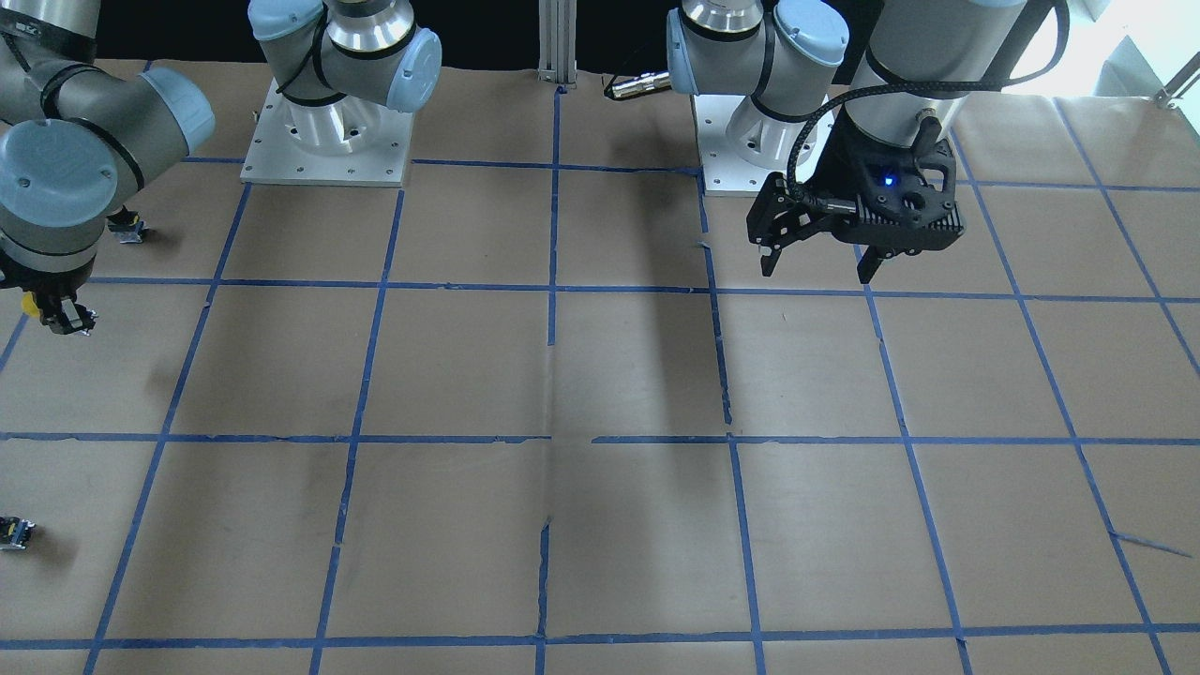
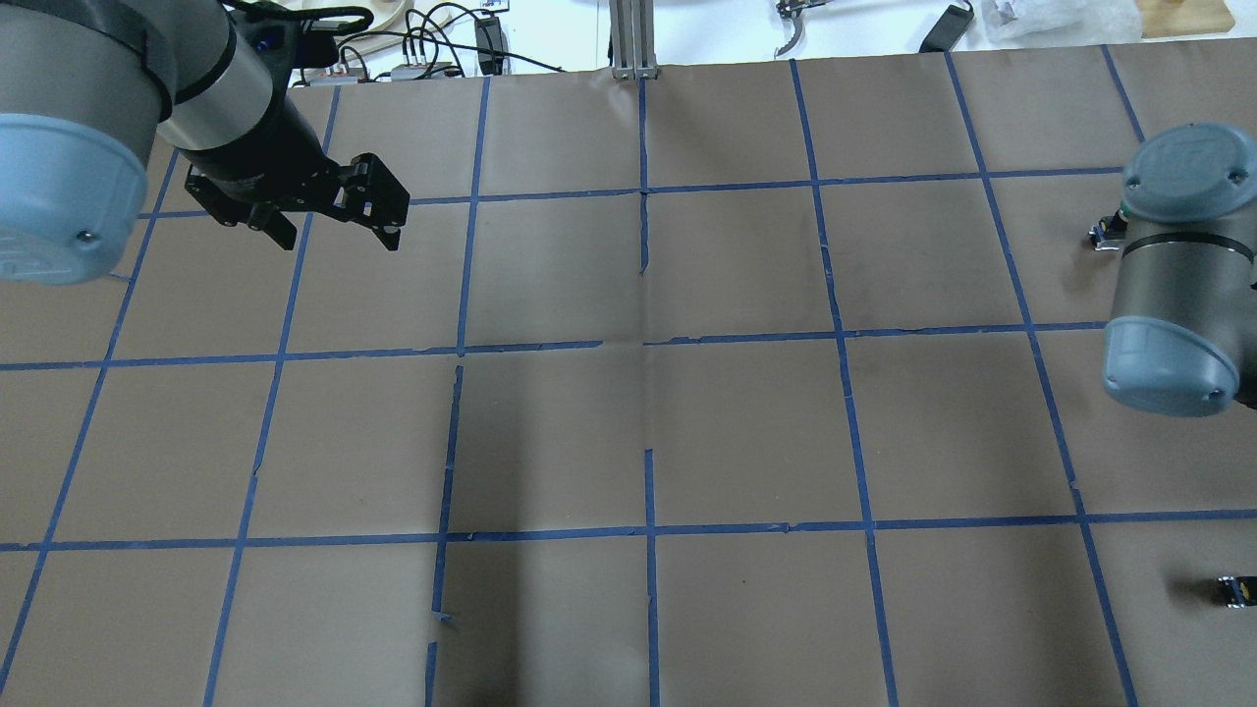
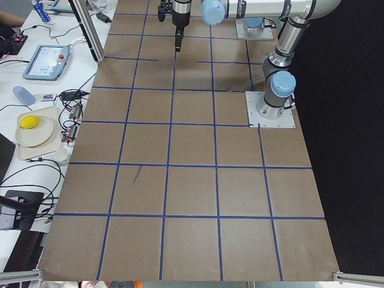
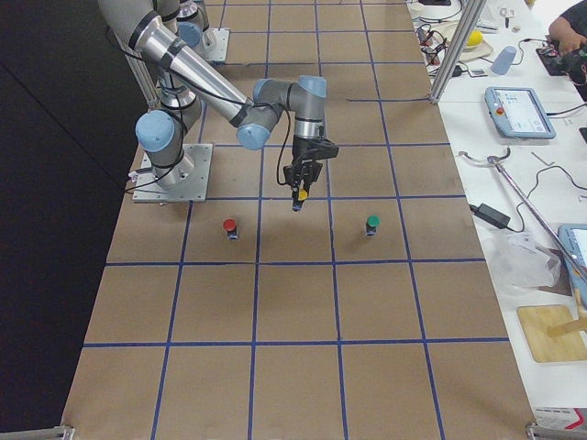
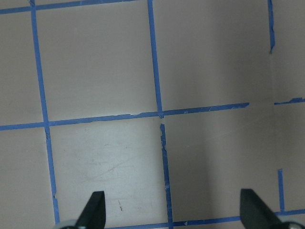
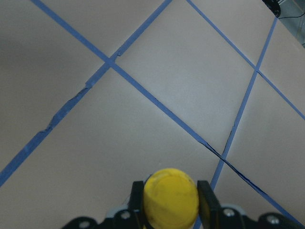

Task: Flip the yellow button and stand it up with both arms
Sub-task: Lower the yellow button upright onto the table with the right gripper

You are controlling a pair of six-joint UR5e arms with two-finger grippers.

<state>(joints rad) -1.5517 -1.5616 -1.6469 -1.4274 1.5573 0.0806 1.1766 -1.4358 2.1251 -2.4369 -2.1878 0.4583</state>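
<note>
We count three: one yellow button [image 6: 170,193] pinched in our right gripper [image 1: 58,317], one red button [image 4: 229,225], one green button [image 4: 371,223] on the worktop [image 4: 293,302]; left gripper [image 2: 339,239] spread wide, empty.

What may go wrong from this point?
The yellow button is tiny and pinched only at the tips of the right gripper; it might slip or twist. The open left gripper is far away; taking so small a part could make the grippers clash. The red button and green button stand nearby and could be knocked.
</note>
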